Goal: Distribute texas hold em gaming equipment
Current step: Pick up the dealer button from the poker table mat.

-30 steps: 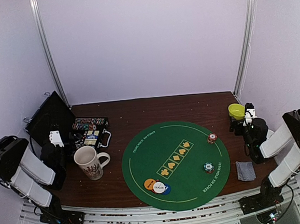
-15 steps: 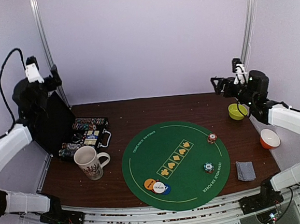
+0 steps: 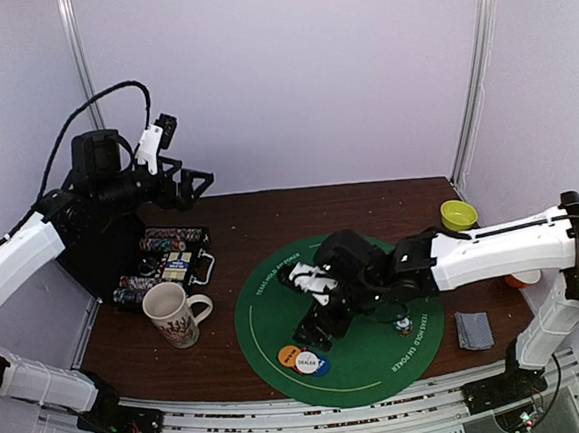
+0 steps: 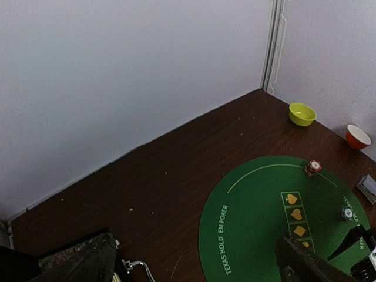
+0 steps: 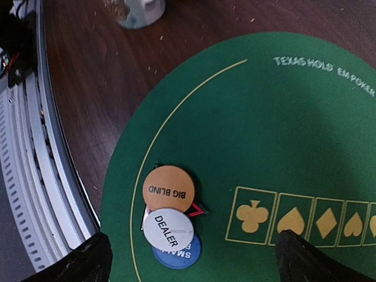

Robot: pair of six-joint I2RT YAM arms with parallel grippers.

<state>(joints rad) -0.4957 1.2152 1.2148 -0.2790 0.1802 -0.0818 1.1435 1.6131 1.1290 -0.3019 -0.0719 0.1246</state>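
Poker kit laid out, with both arms clear of the surface and their fingers spread.

At the far left, the left arm's fingers [image 4: 302, 265] stand wide apart and hold nothing, raised high over the open chip case [image 3: 172, 254] at the left edge of the surface [image 3: 239, 215]. A patterned mug [image 3: 174, 314] stands just in front of the case. On the round green mat [image 3: 267, 309], three buttons overlap at the near rim: the orange BIG BLIND button [image 5: 168, 188], the white DEALER button [image 5: 168, 228], and a blue button [image 5: 179, 255] partly under it. The right arm's fingers [image 5: 302, 258], also wide apart and empty, hover above the mat just beyond those buttons. A red-white chip stack [image 4: 312, 167] and a teal-white chip stack [image 4: 346, 214] sit near the mat's right rim. The grey-backed cards [image 3: 473, 329] lie on the wood right of the mat, with a yellow bowl [image 3: 458, 214] farther back.
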